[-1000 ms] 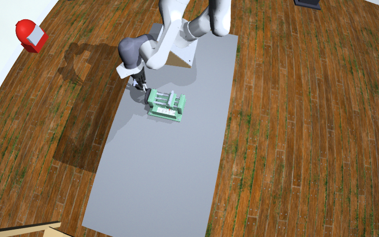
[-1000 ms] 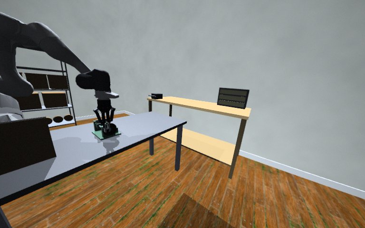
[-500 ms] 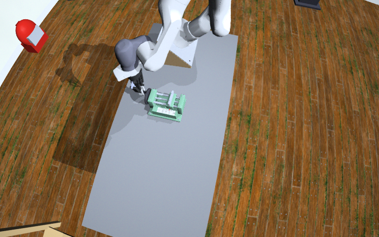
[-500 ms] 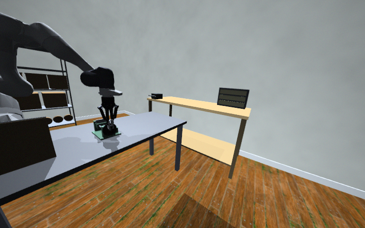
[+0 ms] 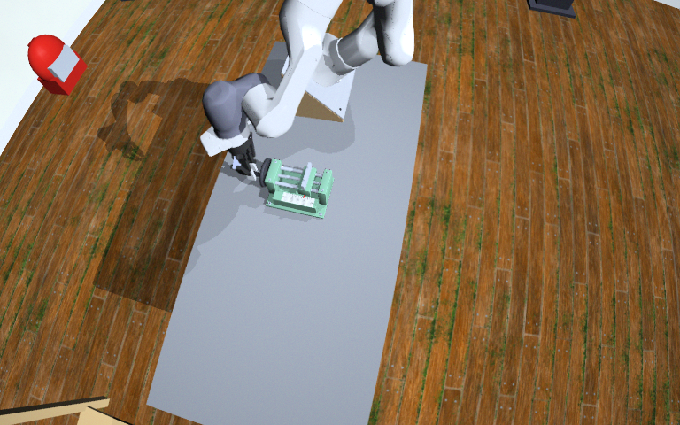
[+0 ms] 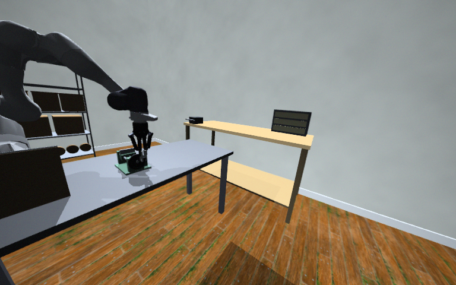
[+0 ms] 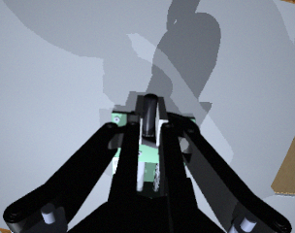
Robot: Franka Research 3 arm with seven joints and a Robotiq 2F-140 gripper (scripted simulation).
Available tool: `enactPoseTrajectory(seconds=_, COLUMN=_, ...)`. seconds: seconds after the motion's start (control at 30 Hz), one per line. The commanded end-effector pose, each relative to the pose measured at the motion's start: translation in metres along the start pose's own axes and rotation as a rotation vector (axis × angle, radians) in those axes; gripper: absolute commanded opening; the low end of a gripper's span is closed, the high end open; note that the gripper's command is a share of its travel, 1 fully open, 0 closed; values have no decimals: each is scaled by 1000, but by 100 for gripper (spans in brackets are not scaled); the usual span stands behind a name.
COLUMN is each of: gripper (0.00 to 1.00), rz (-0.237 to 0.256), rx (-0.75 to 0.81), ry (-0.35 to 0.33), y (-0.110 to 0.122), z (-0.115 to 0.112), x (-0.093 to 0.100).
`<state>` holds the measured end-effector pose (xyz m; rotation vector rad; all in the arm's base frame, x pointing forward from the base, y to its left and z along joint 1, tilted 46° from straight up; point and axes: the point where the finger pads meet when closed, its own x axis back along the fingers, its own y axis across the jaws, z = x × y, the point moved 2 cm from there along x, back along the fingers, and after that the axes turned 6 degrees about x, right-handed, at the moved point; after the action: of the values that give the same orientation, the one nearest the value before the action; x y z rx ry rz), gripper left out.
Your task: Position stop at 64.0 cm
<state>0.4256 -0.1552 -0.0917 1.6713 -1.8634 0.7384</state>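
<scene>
A small green slide fixture (image 5: 300, 190) (image 6: 127, 157) stands on the grey table (image 5: 281, 295) (image 6: 174, 151). It has grey rails, a light stop block (image 5: 309, 174) across them and a scale strip along its front. A black handwheel (image 5: 265, 171) (image 6: 136, 162) (image 7: 147, 112) sits at its left end. My gripper (image 5: 251, 169) (image 6: 141, 151) (image 7: 149, 106) reaches down from above and is shut on the handwheel's crank handle. In the wrist view the black handle lies between the fingers, with the green base (image 7: 147, 167) behind it.
The robot's base (image 5: 328, 95) stands at the table's far end. A dark box (image 6: 15, 180) sits on the table's near left. A wooden bench (image 6: 255, 134) with a dark panel (image 6: 290, 122), and a shelf rack (image 6: 57, 116), stand beyond.
</scene>
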Motion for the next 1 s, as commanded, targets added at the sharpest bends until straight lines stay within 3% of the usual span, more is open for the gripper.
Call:
enactPoseTrajectory(seconds=0.0, gripper=4, rz=1, rx=-9, ry=1, y=-6, z=2, x=-8)
enactPoseTrajectory(seconds=0.3, gripper=4, rz=1, rx=-9, ry=1, y=-11, z=2, x=-30)
enactPoseTrajectory(seconds=0.53, gripper=4, rz=1, rx=-9, ry=1, y=0, z=1, x=-53)
enactPoseTrajectory(seconds=0.97, gripper=4, rz=1, rx=-9, ry=1, y=22, z=-1, x=-62)
